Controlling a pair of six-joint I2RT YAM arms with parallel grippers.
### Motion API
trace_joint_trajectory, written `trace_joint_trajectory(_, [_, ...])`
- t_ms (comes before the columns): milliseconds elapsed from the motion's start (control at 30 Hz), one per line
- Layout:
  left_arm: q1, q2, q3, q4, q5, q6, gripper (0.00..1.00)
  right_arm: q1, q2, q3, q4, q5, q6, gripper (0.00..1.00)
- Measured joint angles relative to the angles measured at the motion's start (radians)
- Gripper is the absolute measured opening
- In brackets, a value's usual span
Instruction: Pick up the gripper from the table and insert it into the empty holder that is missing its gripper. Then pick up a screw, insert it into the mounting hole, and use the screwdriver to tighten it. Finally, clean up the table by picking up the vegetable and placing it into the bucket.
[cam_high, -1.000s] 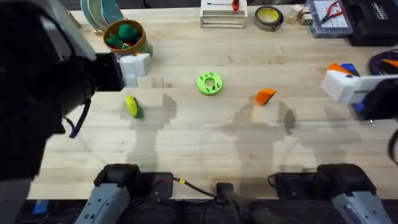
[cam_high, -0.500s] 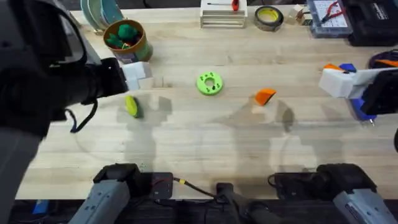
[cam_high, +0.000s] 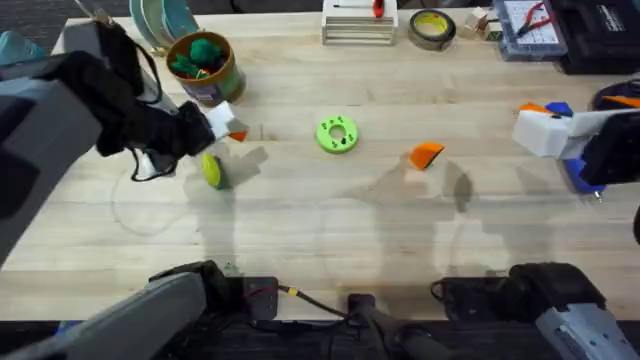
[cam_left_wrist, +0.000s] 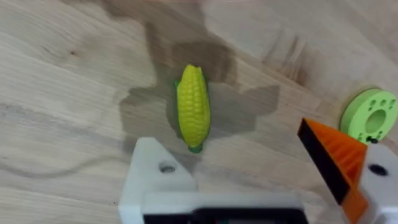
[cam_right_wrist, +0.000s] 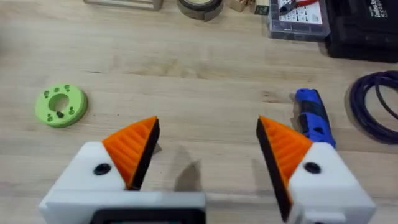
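The green ring disc (cam_high: 337, 134) is taken as the landmark, lying near the middle of the wooden table (cam_high: 330, 230). The vegetable (cam_high: 212, 171) (a small yellow corn cob with green ends) is seen well to the left of the disc and slightly nearer the arm bases, flat on the wood; the left gripper (cam_high: 222, 124) is held just beyond it, its jaws spread wide with nothing between them; in the left wrist view one side is a bare white holder (cam_left_wrist: 163, 180) and the other carries an orange ribbed pad, with the corn (cam_left_wrist: 192, 107) lying on the table past the holder. The loose orange gripper (cam_high: 427, 154) is set to the right of the disc, resting alone on the table. The bucket (cam_high: 203, 64) stands to the left of and beyond the disc, green items inside. The right gripper (cam_right_wrist: 205, 149) is held far right of the disc, wide open and empty; the blue screwdriver (cam_right_wrist: 314, 117) lies just beside it.
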Motion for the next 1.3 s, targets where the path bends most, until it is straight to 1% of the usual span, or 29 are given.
trace_joint_trajectory(167, [0.0, 0.077, -0.027, 0.02, 0.004, -0.023, 0.993, 0.0, 0.0, 0.0, 0.0, 0.0, 0.0, 0.991])
trace_joint_trajectory(367, [0.0, 0.089, -0.036, 0.024, 0.003, -0.029, 0.993, 0.0, 0.0, 0.0, 0.0, 0.0, 0.0, 0.991])
trace_joint_trajectory(400, [0.0, 0.089, -0.036, 0.02, 0.003, -0.032, 0.959, 0.0, 0.0, 0.0, 0.0, 0.0, 0.0, 0.991])
trace_joint_trajectory(467, [0.0, 0.089, -0.036, 0.018, 0.003, -0.035, 0.691, 0.0, 0.0, 0.0, 0.0, 0.0, 0.0, 0.991])
trace_joint_trajectory(500, [0.0, 0.089, -0.036, 0.017, 0.003, -0.034, 0.518, 0.0, 0.0, 0.0, 0.0, 0.0, 0.0, 0.991])
trace_joint_trajectory(533, [0.0, 0.089, -0.036, 0.016, 0.003, -0.031, 0.377, 0.0, 0.0, 0.0, 0.0, 0.0, 0.0, 0.991])
trace_joint_trajectory(567, [0.0, 0.089, -0.036, 0.013, 0.003, -0.027, 0.206, 0.0, 0.0, 0.0, 0.0, 0.0, 0.0, 0.992])
trace_joint_trajectory(600, [0.0, 0.089, -0.036, 0.009, 0.003, -0.024, 0.059, 0.0, 0.0, 0.0, 0.0, 0.0, 0.0, 0.991])
trace_joint_trajectory(633, [0.0, 0.089, -0.036, 0.006, 0.002, -0.016, 0.019, 0.0, 0.0, 0.0, 0.0, 0.0, 0.0, 0.991])
trace_joint_trajectory(667, [0.0, 0.089, -0.036, 0.002, 0.001, -0.012, 0.011, 0.0, 0.0, 0.0, 0.0, 0.0, 0.0, 0.991])
trace_joint_trajectory(800, [0.0, 0.085, -0.036, -0.006, 0.003, 0.009, 0.013, 0.0, 0.0, 0.0, 0.0, 0.0, 0.0, 0.991])
trace_joint_trajectory(900, [0.0, 0.057, -0.029, -0.04, 0.009, 0.044, 0.012, 0.0, 0.0, 0.0, 0.0, 0.001, -0.005, 0.991])
trace_joint_trajectory(1000, [0.0, 0.015, 0.022, -0.104, 0.013, 0.09, 0.011, 0.0, 0.0, 0.0, 0.001, 0.008, -0.013, 0.992])
trace_joint_trajectory(1033, [0.0, 0.001, 0.053, -0.126, 0.017, 0.115, 0.032, 0.0, 0.0, 0.0, 0.001, 0.01, -0.014, 0.991])
trace_joint_trajectory(1067, [0.0, -0.013, 0.088, -0.149, 0.025, 0.145, 0.119, 0.0, 0.0, 0.0, 0.001, 0.012, -0.015, 0.991])
trace_joint_trajectory(1233, [0.0, -0.092, 0.261, -0.238, 0.051, 0.272, 0.877, 0.0, 0.0, 0.0, 0.001, 0.017, -0.015, 0.992])
trace_joint_trajectory(1267, [0.0, -0.107, 0.288, -0.246, 0.056, 0.29, 0.954, 0.0, 0.0, 0.0, 0.002, 0.018, -0.015, 0.992])
trace_joint_trajectory(1300, [0.0, -0.118, 0.308, -0.251, 0.059, 0.308, 0.959, 0.0, 0.0, 0.0, 0.002, 0.019, -0.015, 0.991])
